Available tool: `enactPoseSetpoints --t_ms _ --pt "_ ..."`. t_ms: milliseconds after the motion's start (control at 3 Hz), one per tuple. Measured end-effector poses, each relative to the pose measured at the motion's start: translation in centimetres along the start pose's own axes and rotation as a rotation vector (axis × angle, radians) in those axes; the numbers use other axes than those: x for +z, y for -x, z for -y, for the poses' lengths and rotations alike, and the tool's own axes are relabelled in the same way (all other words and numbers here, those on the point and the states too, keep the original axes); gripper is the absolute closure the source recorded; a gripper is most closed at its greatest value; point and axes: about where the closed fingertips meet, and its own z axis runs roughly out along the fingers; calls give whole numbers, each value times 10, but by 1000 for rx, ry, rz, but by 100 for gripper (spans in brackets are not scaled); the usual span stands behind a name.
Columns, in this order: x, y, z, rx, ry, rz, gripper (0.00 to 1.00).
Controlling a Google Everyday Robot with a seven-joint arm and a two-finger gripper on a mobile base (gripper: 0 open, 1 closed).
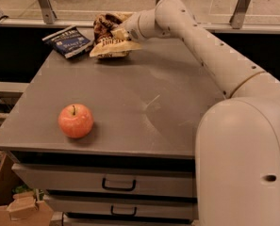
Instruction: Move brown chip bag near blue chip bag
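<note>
The brown chip bag [110, 41], crinkled dark brown and cream, sits at the far edge of the grey table [130, 102]. My gripper [117, 34] is opening at the brown chip bag, low over the table. The blue chip bag [68, 41] lies flat at the far left corner, just left of the brown bag, with a narrow gap between them. The fingers are mostly hidden by the bag.
A red apple [75, 120] stands near the front left edge of the table. My white arm [210, 55] stretches across the right side. Drawers [118, 185] are below the tabletop. A cardboard box [17, 206] sits on the floor at the lower left.
</note>
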Motion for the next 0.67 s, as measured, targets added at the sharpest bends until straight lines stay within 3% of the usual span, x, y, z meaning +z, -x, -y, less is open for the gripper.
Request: enactPoseSetpoints --t_ms 667 --pt "-3 6 -5 -42 -12 13 13"
